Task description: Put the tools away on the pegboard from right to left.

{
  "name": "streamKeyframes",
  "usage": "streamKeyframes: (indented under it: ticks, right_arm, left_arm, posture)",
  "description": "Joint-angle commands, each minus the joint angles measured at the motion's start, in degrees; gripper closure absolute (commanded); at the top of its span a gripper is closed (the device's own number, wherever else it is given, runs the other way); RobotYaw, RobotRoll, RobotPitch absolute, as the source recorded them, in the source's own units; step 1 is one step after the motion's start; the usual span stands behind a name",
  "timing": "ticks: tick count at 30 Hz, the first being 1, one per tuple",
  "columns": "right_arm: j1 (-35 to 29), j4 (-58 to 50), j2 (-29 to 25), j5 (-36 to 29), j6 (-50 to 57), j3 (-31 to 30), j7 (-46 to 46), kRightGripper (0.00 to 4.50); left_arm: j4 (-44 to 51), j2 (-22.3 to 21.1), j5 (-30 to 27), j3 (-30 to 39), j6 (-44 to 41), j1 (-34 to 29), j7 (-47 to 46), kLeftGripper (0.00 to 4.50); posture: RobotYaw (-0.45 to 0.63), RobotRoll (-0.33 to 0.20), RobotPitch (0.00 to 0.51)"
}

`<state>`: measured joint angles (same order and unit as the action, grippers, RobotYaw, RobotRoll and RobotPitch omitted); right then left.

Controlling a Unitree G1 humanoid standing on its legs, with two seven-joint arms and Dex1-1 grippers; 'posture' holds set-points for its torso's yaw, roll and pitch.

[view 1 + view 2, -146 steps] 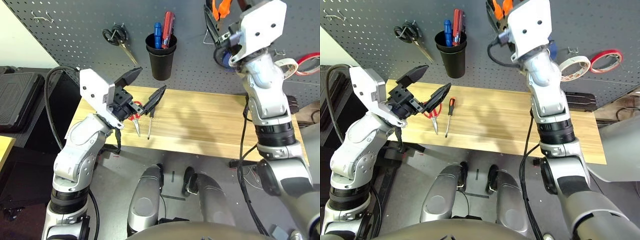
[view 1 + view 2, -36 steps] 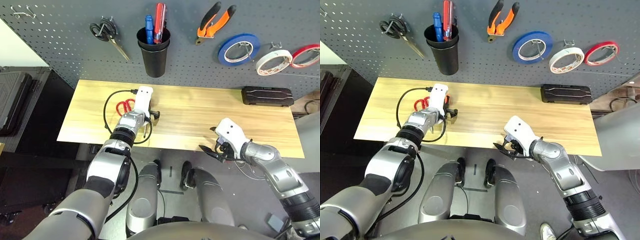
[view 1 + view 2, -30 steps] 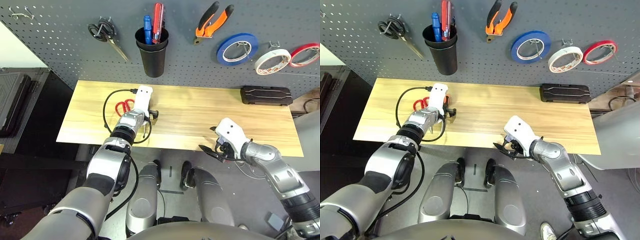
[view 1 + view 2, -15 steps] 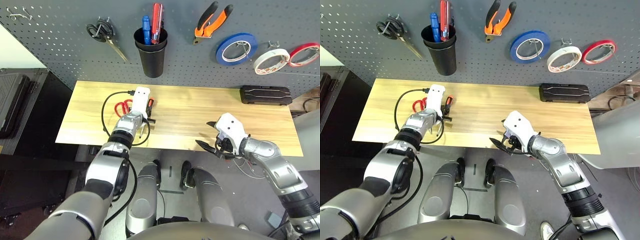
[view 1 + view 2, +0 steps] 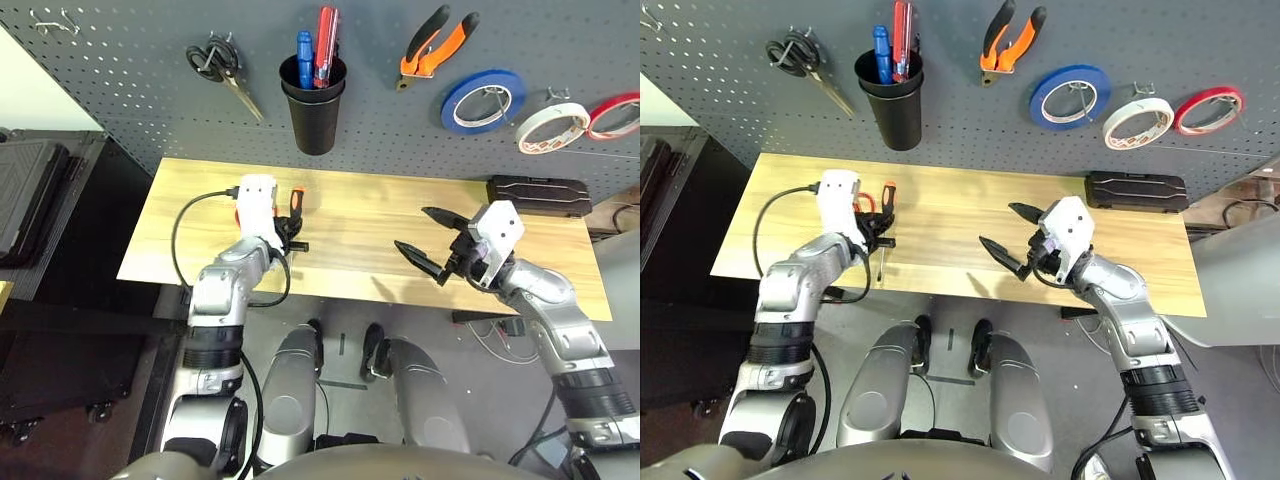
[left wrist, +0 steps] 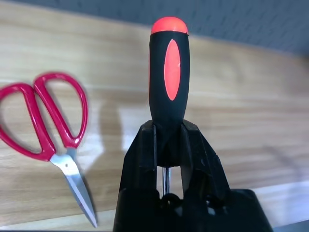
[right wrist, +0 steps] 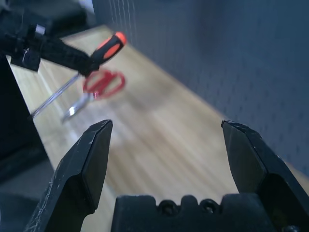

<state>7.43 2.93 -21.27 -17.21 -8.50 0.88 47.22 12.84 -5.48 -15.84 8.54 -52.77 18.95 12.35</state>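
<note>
Screwdriver (image 6: 169, 72): one, black and orange, in my left gripper (image 6: 169, 140), fingers clamped at the handle's base, leaving the shaft clear, presumably for the cup (image 5: 316, 125). Red-handled scissors (image 6: 67, 125): beside it, near left. Right gripper (image 7: 166, 159): spread, empty. White tape roll (image 5: 1138, 124): far right, printed, illegible.

left arm (image 5: 212, 330): reaching forward to the bench (image 5: 350, 235) | left hand (image 6: 168, 123): over the bench's left part, fingers closed in a grip | right arm (image 5: 568, 335): angled inward over the bench's near edge | right hand (image 5: 410, 228): above the bench, right of its middle, fingers spread, pointing leftward
</note>
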Motion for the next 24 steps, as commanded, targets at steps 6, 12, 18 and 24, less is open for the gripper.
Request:
streamKeyframes:
  ticks: [6,12,18,24]
  right_arm:
    - [-0.35,3.94,3.44,-4.88,-13.55,1.36,4.94,0.0]
    - [2.48,2.24,2.85,-7.67,-10.85,3.75,2.02,0.0]
    - [4.95,-0.06,2.39,-8.87,-8.11,5.43,-0.46,0.0]
    - [6.43,-3.17,2.11,-10.3,-5.46,5.39,-1.09,0.0]
  left_arm:
    - [12.45,1.11,-9.1,2.83,-0.64,-2.17,1.12,4.01]
    - [15.22,-0.18,-12.61,4.72,-0.45,-0.85,0.31,4.01]
    - [15.98,-2.34,-16.0,7.57,-0.28,2.3,-0.33,4.01]
    - [16.31,-5.49,-20.04,11.68,-0.26,6.95,-1.12,4.01]
  posture:
    - [0.27,0.0,0.192]
    - [0.27,0.0,0.19]
    - [0.26,0.0,0.191]
    - [0.26,0.0,0.187]
